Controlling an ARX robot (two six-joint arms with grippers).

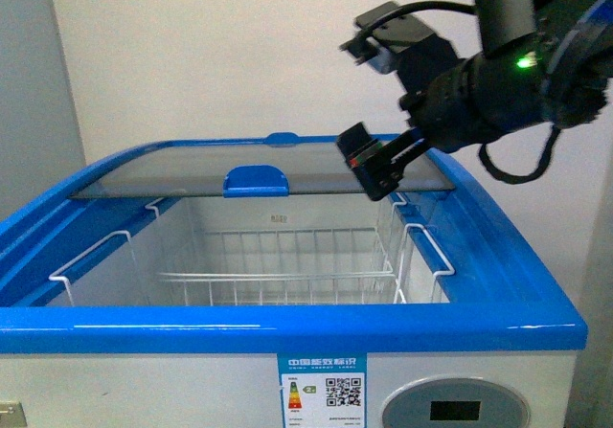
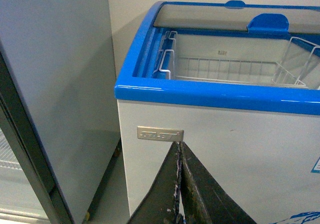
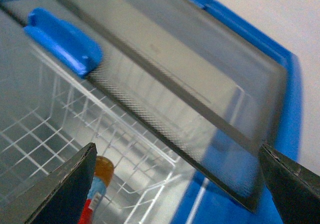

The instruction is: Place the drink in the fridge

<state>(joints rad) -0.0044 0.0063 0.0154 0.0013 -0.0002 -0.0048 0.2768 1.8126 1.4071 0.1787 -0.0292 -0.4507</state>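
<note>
The fridge is a white chest freezer with a blue rim. Its glass lid is slid to the back, so the near half stands open over the white wire baskets. My right gripper is open and empty, above the fridge's back right part. In the right wrist view the drink, amber with a red label, lies in a wire basket under the lid's edge, partly hidden behind one finger of the right gripper. My left gripper is shut and empty, low before the fridge's white front.
A tall grey-white cabinet stands close beside the fridge's left side, with a narrow gap between them. The lid carries a blue handle. A white wall rises behind the fridge.
</note>
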